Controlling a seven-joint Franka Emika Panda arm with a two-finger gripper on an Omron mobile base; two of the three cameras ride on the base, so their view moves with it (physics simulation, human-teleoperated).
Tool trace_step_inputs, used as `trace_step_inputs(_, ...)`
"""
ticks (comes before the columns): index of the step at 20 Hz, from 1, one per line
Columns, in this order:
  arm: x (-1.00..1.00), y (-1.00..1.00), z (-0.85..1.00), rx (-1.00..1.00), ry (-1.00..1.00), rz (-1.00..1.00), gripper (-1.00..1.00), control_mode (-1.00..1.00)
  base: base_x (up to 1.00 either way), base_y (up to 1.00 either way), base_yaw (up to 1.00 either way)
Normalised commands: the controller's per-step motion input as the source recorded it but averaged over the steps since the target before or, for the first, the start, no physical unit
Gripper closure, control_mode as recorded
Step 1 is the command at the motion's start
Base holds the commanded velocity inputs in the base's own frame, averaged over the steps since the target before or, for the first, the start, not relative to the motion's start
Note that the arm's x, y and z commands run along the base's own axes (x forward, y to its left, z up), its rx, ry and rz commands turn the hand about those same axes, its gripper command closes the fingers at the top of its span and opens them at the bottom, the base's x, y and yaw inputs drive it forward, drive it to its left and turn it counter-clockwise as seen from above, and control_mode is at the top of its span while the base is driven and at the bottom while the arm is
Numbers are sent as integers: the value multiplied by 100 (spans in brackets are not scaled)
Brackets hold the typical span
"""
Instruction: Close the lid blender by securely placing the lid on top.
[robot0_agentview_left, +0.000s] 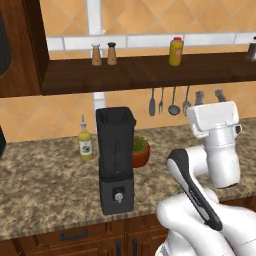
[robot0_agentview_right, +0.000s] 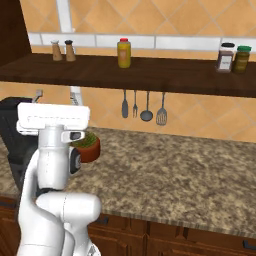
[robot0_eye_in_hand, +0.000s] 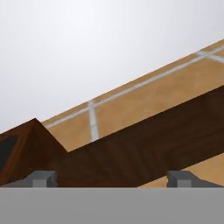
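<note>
Blender (robot0_agentview_left: 116, 160) stands lidless on the counter (robot0_agentview_left: 45, 180), a sauce bottle (robot0_agentview_left: 85, 141) to its left and a potted plant (robot0_agentview_left: 140, 151) just behind. Gripper (robot0_eye_in_hand: 112, 178) is raised toward the dark shelf (robot0_eye_in_hand: 148, 148), fingers (robot0_eye_in_hand: 43, 178) spread wide, holding nothing.

Blender (robot0_agentview_left: 116, 160): tall, black, upright on granite counter near front edge; dark squarish jar, flared rim uncovered; boxy base, small silver knob facing forward.

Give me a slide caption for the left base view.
Black blender stands on the granite counter beside a potted plant, white arm raised to its right.
</note>
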Motion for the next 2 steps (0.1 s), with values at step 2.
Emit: trace_step_inputs(2, 0, -5, 0, 0, -1, 0, -100, -100, 0, 0, 0)
